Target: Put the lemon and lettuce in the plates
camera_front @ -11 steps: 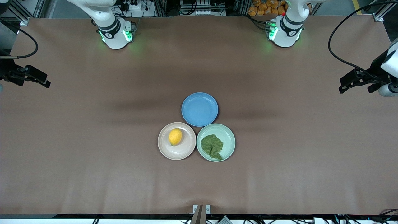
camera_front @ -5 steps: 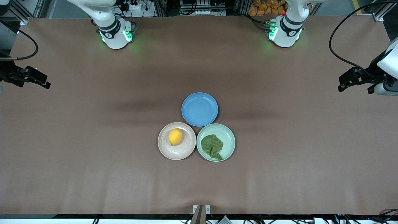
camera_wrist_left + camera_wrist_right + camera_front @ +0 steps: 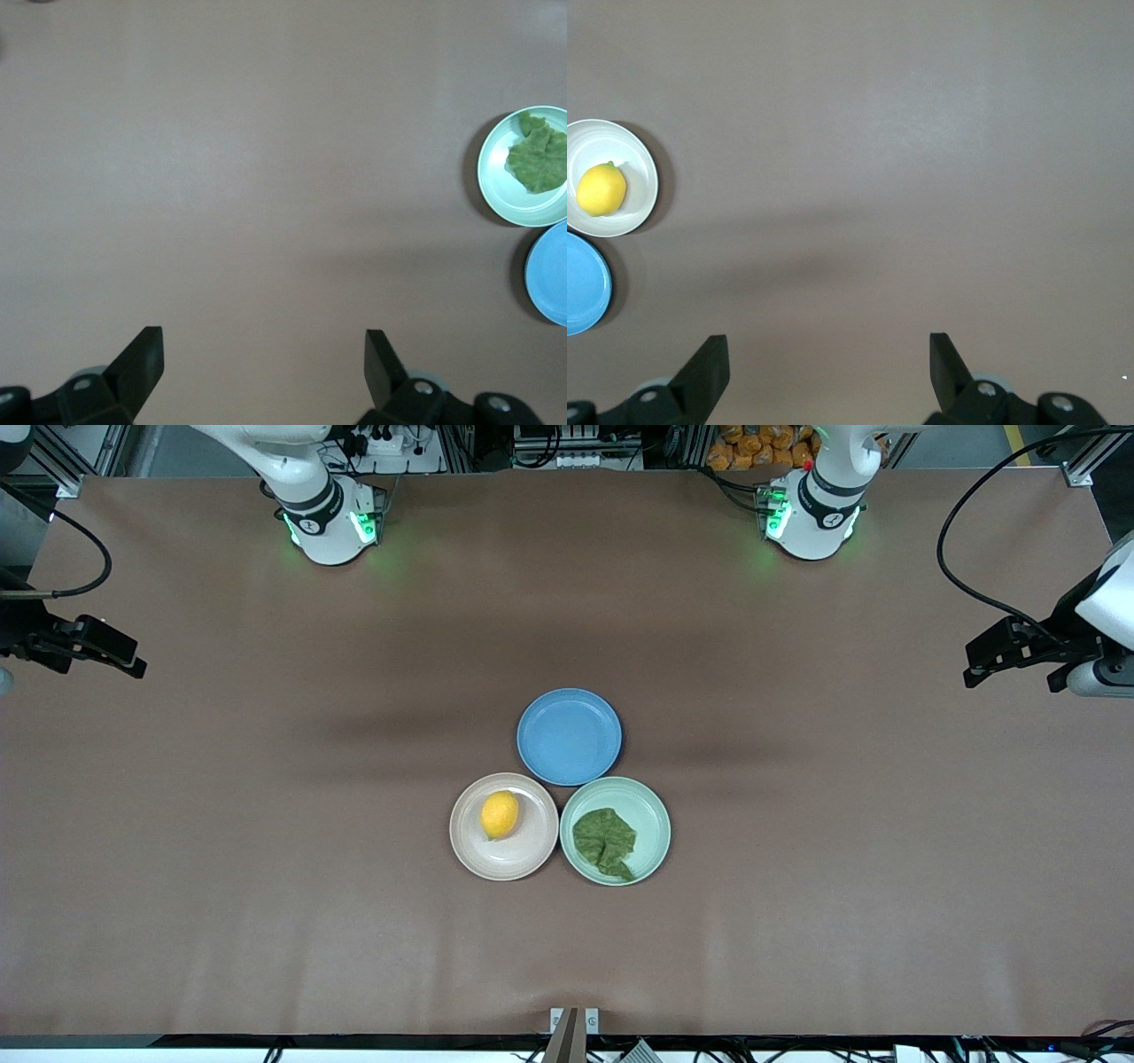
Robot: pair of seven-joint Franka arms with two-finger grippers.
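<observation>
Looking down on a wide brown worktop (image 3: 266,868), with three plates clustering in the lower middle of the frame. Sitting in the beige plate (image 3: 509,864), toward its upper rim: the lemon (image 3: 500,814). Lying crumpled in the green plate (image 3: 651,815) just beside it: the lettuce (image 3: 604,841). Staying empty above the pair, touching both: the blue plate (image 3: 569,737), not needed here. Hovering over bare worktop at the right arm's end, fingers spread wide and holding nothing: the right hand (image 3: 828,345). Doing likewise at the other end: the left hand (image 3: 263,341). Judging by both items resting in plates, waiting clear of the work, the job looking finished.
</observation>
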